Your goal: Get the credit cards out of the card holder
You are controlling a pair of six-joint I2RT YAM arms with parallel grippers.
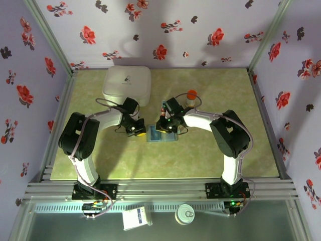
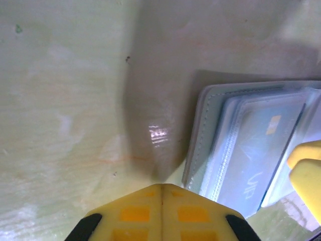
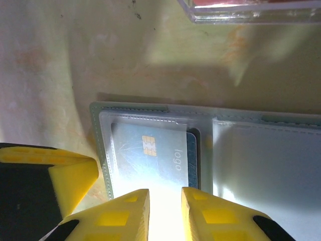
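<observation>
Right gripper (image 3: 164,195), fingers narrowly apart over card pocket of holder; any pinch I cannot tell. Card (image 3: 150,155) lies pocketed just beyond the tips. Left gripper (image 2: 161,190), fingers together, sits just beside holder. Extraction pending; next, I judge, I must catch the card's edge.

Left arm (image 1: 80,138), right arm (image 1: 230,135) — white link shells, black joint housings, thin grey cables. Left claw (image 2: 161,187), right claw (image 3: 164,193) — square-pocketed yellow fingers (image 3: 120,216), black backing.
</observation>
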